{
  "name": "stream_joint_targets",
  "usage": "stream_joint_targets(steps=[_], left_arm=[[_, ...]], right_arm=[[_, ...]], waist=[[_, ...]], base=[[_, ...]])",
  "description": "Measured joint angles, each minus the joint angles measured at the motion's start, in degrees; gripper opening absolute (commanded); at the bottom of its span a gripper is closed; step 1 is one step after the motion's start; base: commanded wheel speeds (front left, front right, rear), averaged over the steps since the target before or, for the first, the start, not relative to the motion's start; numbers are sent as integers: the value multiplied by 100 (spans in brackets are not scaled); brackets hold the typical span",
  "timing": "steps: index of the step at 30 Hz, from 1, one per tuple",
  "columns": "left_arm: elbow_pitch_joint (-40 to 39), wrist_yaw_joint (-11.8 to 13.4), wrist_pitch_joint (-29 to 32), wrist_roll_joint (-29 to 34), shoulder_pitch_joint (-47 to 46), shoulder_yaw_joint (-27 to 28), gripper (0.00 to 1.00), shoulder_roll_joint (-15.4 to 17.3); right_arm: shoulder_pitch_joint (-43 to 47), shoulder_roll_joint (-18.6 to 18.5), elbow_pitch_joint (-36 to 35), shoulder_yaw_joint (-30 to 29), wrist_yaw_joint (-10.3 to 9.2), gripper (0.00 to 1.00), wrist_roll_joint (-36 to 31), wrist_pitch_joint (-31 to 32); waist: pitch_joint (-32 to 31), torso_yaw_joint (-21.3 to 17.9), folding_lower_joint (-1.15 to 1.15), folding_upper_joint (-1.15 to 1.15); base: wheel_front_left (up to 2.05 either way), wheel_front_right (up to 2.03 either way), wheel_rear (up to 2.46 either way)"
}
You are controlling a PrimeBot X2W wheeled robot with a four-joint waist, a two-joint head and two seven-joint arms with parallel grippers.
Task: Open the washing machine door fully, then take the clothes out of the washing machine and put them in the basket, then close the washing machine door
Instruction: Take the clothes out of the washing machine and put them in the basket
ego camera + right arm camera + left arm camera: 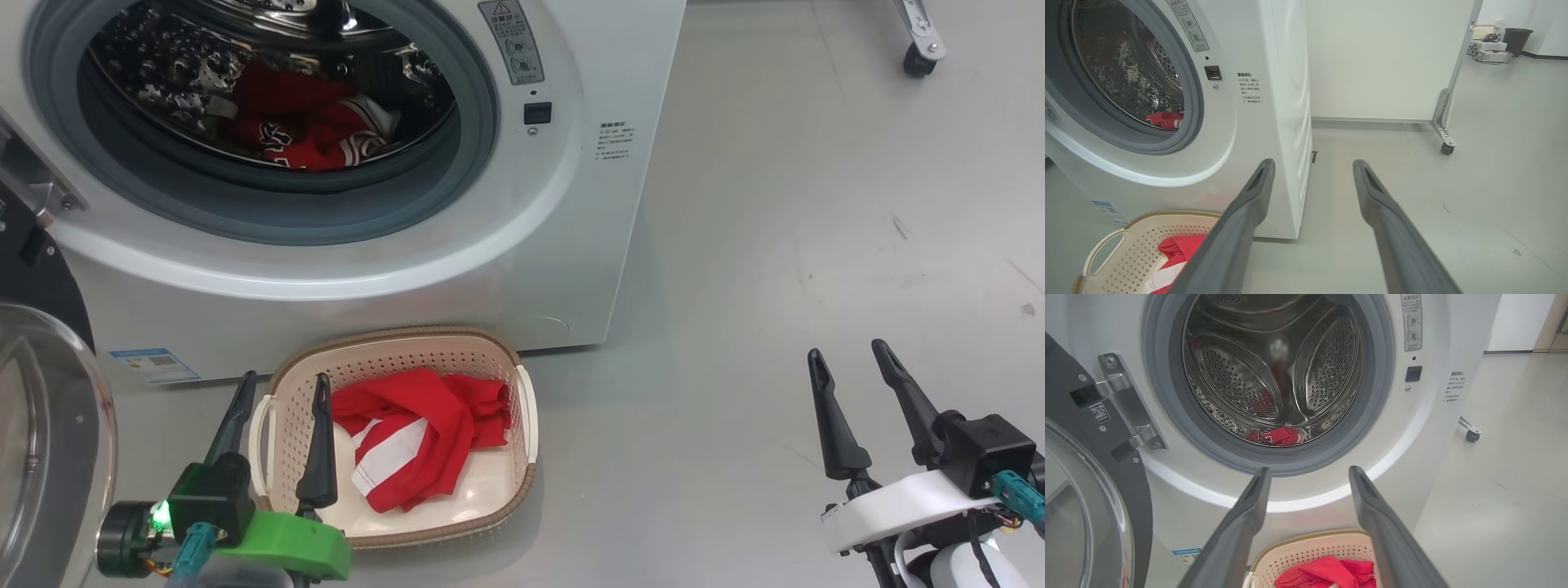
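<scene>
The white washing machine stands with its round door swung open to the left, glass bowl facing out. Red clothes lie at the bottom of the steel drum, also seen as red clothes in the left wrist view. On the floor in front sits the cream basket with a red and white jersey inside. My left gripper hovers open over the basket's left end, empty. My right gripper is open and empty over bare floor, far right of the basket.
A white wheeled partition with a caster stands behind and right of the machine. Grey floor spreads to the right. A dark bin and boxes sit far back.
</scene>
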Motion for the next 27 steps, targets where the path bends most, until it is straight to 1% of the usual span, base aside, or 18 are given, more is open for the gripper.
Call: stream_joint_targets(steps=[6,8,11,18,22,25,27], left_arm=[[67,-4,157,-89,-109,-13,100,0],[156,-8,243,-170,-349,-11,100,0],[286,-102,361,-215,-683,-13,100,-1],[708,-261,758,-347,-1592,24,100,25],[936,-408,1057,-466,-2159,60,100,107],[1093,-491,1322,-466,-2632,85,100,237],[1222,-523,1548,-469,-2909,124,100,333]], right_arm=[[-8,-44,-132,-7,5,100,0,26],[-36,-63,-202,-15,9,100,0,66],[-121,-70,-282,-35,15,100,3,66],[-358,-73,-372,-47,110,100,20,65],[-528,-68,-382,-42,163,100,35,58],[-631,-49,-380,-43,170,100,73,30],[-705,-25,-372,-35,222,100,88,5]], waist=[[245,-59,0,0],[406,-99,0,0],[590,-149,0,0],[1060,-292,0,0],[1335,-391,0,0],[1534,-473,0,0],[1661,-532,0,0]], base=[[0,0,0],[0,0,0],[0,0,0],[0,0,0],[0,0,0],[0,0,0],[0,0,0]])
